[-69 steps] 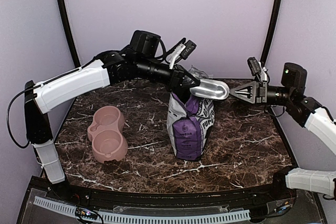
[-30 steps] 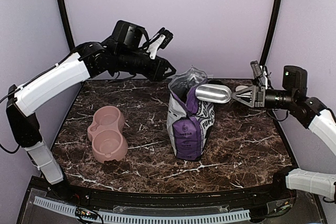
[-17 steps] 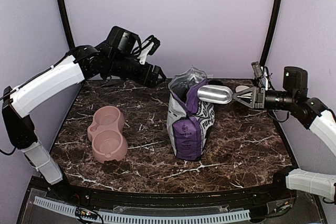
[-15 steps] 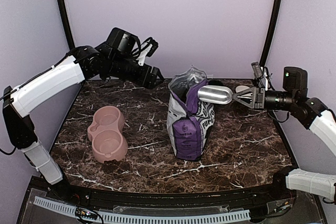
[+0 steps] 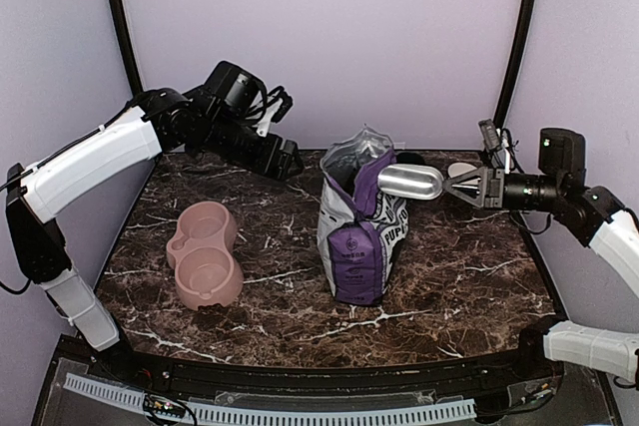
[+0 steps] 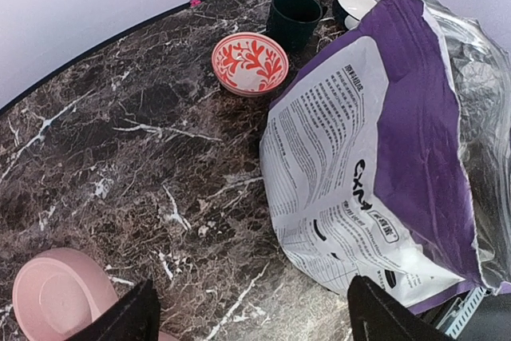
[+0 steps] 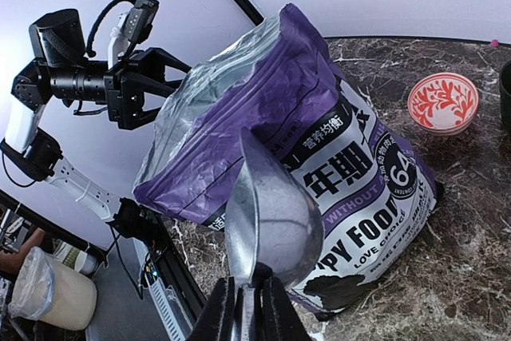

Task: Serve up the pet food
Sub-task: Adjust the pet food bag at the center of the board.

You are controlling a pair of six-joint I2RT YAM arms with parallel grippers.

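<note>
A purple-and-white bag (image 5: 354, 236) stands upright mid-table with its top open. My right gripper (image 5: 454, 187) is shut on the handle of a metal scoop (image 5: 409, 183), whose bowl hangs level beside the bag's mouth on its right. The right wrist view shows the scoop (image 7: 271, 213) edge-on in front of the bag (image 7: 335, 141), gripper (image 7: 247, 309) clamped on it. My left gripper (image 5: 290, 159) hovers open behind and left of the bag, holding nothing; its fingertips (image 6: 132, 321) stand wide apart over bare table, bag (image 6: 375, 157) to their right. The pet food is hidden.
A pink double bowl (image 5: 205, 254) lies at front left; its rim (image 6: 56, 293) shows in the left wrist view. Behind the bag sit a red-patterned bowl (image 6: 250, 63), a dark green cup (image 6: 295, 15) and a white bowl (image 6: 354, 4). Black frame posts stand at both back corners.
My left arm has drawn back left and down, away from the bag's top, and its jaws have opened wide. The right gripper and scoop have barely moved.
</note>
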